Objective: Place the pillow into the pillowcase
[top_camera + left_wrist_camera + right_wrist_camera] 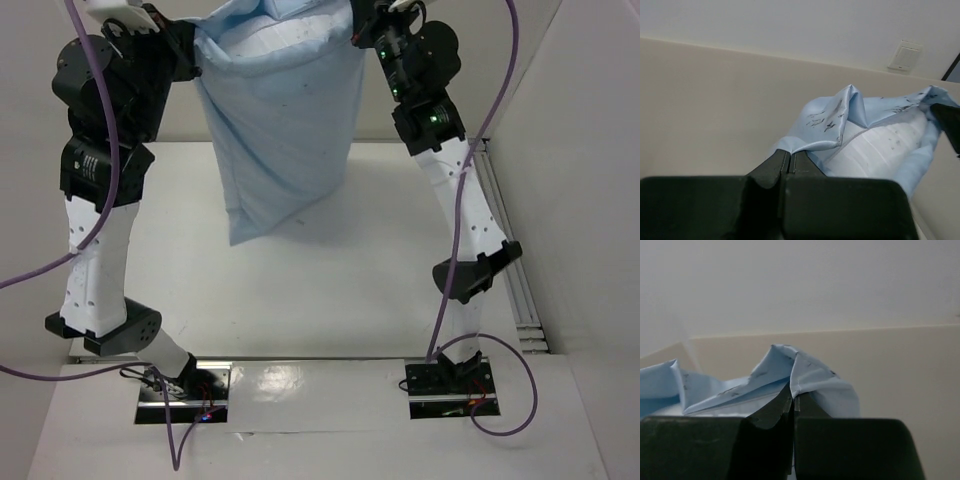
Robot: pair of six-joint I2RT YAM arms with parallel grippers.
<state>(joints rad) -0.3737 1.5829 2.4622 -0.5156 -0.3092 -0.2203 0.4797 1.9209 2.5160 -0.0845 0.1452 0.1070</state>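
One pillow (272, 45) inside pillowcase (280, 140), hanging upright

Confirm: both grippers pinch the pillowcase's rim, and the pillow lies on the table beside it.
Wrong on the pillow: it sits inside the pillowcase, white showing at its mouth in the left wrist view. Left gripper and right gripper do pinch the rim.

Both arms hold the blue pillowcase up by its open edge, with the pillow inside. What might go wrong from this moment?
1. The left gripper and right gripper each pinch only a thin fold of the pillowcase rim; the hanging weight may pull the fabric out.
2. The pillow shows at the open mouth, so if one corner slips, it may tip out onto the table.
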